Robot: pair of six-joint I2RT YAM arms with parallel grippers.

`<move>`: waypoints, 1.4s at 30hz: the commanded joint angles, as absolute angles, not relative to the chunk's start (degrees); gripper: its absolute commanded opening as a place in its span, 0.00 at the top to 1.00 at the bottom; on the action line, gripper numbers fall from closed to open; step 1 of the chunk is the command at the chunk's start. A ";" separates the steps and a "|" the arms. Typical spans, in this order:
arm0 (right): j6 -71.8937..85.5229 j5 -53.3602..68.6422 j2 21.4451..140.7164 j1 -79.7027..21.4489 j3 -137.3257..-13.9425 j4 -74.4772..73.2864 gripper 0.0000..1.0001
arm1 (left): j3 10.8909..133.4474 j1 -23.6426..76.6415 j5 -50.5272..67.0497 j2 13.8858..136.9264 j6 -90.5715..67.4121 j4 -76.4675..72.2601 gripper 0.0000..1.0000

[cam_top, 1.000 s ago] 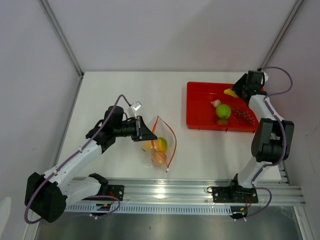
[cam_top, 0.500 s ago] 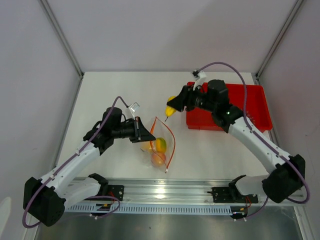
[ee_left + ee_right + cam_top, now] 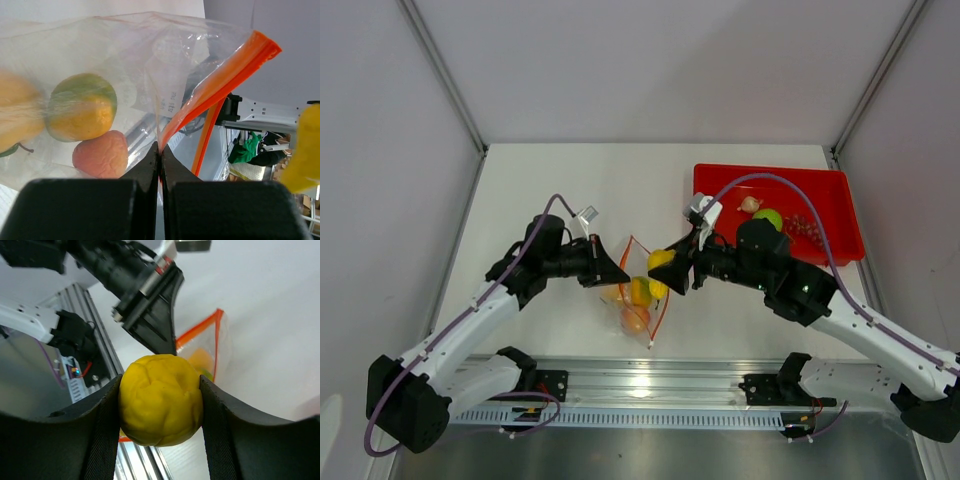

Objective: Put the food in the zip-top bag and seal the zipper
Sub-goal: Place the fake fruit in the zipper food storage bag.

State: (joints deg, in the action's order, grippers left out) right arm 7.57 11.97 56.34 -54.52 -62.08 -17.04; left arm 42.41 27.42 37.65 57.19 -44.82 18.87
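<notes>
Your left gripper (image 3: 160,149) pinches the zip-top bag (image 3: 150,60), and your right gripper (image 3: 669,271), at its 3 o'clock, clamps a yellow fruit (image 3: 160,400).

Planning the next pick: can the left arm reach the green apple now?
Probably not: its tool is shut on the zipper, and the right arm lies between it and the apple.
</notes>
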 commanded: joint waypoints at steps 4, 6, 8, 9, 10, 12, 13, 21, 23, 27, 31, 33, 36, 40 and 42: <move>4.40 3.44 58.09 -57.91 -59.77 -17.40 0.97 | 46.14 27.77 37.44 55.20 -45.88 20.91 0.99; 3.87 2.29 59.67 -58.45 -59.77 -17.14 0.97 | 46.32 27.77 37.62 54.93 -45.97 21.09 0.99; 3.69 1.06 60.90 -58.88 -59.85 -17.05 0.96 | 46.32 27.77 37.79 54.84 -46.14 21.44 0.99; 3.87 0.62 61.52 -58.89 -59.94 -16.88 0.96 | 46.41 27.77 37.88 54.76 -46.23 21.62 0.99; 3.78 0.35 62.74 -58.89 -59.94 -16.79 0.96 | 46.49 27.77 37.88 54.67 -46.14 21.71 0.99; 3.78 0.53 63.89 -58.97 -59.77 -16.00 0.94 | 46.32 27.77 37.88 54.67 -46.14 22.06 0.99; 3.87 0.44 65.11 -58.89 -59.68 -15.65 0.94 | 46.49 27.77 37.79 54.75 -46.06 22.15 0.99; 3.25 1.67 70.22 -59.33 -60.12 -13.89 0.90 | 47.02 27.77 37.18 55.02 -46.58 22.94 0.99; 3.08 1.58 70.66 -59.33 -59.33 -13.10 0.88 | 47.20 27.86 36.65 55.11 -46.76 23.29 0.99; 2.72 0.70 71.72 -59.33 -58.54 -12.48 0.78 | 47.72 28.04 35.51 54.76 -47.29 23.82 0.99; 3.43 0.00 73.30 -59.33 -58.80 -12.04 0.61 | 47.29 28.39 33.84 54.14 -47.72 24.87 0.99; 3.78 0.35 74.61 -59.33 -59.67 -11.51 0.49 | 47.20 28.39 32.79 53.70 -47.90 25.66 1.00; 5.18 2.02 76.02 -59.33 -61.52 -11.78 0.36 | 46.50 28.39 31.65 52.74 -48.60 25.84 0.99; 6.94 1.50 77.52 -59.33 -64.07 -12.39 0.18 | 46.41 28.39 30.50 51.68 -49.39 26.54 0.99; 8.26 0.79 77.26 -59.33 -64.60 -13.18 0.01 | 46.32 28.48 29.45 50.37 -49.83 26.98 0.99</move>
State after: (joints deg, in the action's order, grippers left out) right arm 6.13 1.89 77.76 -59.02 -60.73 -14.46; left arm 44.88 28.01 31.57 52.71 -48.10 26.46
